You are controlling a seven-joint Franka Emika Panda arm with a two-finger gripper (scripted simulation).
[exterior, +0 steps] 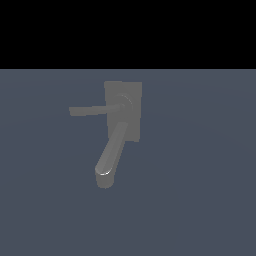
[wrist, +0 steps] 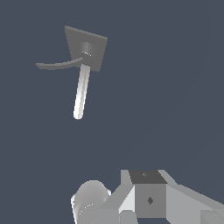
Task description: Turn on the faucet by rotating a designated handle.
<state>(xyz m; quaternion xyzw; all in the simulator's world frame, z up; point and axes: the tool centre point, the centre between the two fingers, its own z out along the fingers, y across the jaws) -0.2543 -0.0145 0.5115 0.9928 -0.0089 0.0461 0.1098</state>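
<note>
No brand, label or writing was legible on any part in either view. The floor (exterior: 200, 200) was a plain slate-blue surface filling the lower part of the exterior view below a black band. The faucet (exterior: 122, 117) stood near the middle of that view, slightly toward the exterior view's left, and was dull grey throughout. Its back plate (exterior: 131, 90) was a flat rectangle, seen as a tilted dark quadrilateral in the wrist view (wrist: 94, 41). The spout (exterior: 111, 152) was thick, with a rounded tip carrying a small bright highlight; it ran from the plate down and toward the exterior view's left. In the wrist view the spout (wrist: 81, 94) appeared as a pale, brightly lit straight bar ending in a rounded tip. The handle (exterior: 90, 110) was a thin, slightly curved lever, slimmer than the spout, lying roughly level and pointing toward the exterior view's left from a round hub (exterior: 123, 104) on the plate. In the wrist view the handle (wrist: 59, 65) showed as a slim dark strip, slightly curved, joined at the hub beside the spout root. The arm was not seen in the exterior view. In the wrist view only grey blocks and a rounded cylinder of the arm (wrist: 144, 199) appeared, well apart from the faucet. The gripper fingers were not visible, so whether they were spread or pressed together could not be determined.
</note>
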